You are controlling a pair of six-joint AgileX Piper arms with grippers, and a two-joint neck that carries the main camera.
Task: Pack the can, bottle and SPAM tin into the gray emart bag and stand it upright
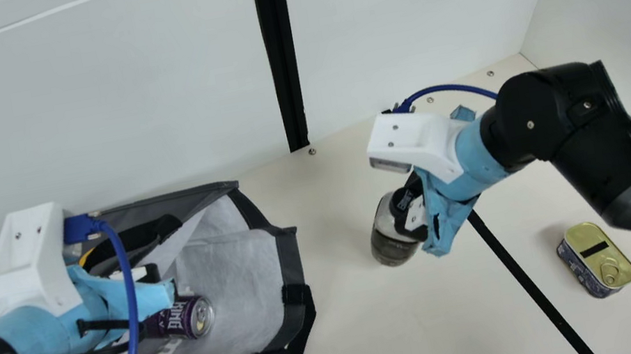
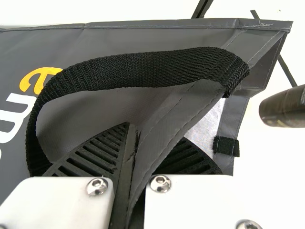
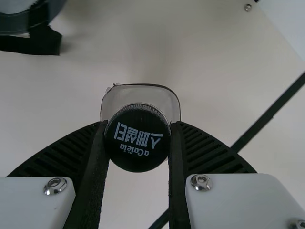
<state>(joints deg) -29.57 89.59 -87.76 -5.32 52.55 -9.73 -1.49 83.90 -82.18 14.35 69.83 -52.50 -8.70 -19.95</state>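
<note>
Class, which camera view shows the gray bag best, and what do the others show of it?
The main view: it takes in most of the bag, its open mouth and the can inside. The left wrist view gives a close-up of one handle and some lettering; the right wrist view, just a corner with black strap.

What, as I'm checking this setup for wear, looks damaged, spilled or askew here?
The light-blue wrap behind the right claw looks ragged, with a dark slit, perhaps a tear. The gray fabric bag sprawls on its side, the purple metal can lying inside, but that fits unfinished packing. I see no spill.
</note>
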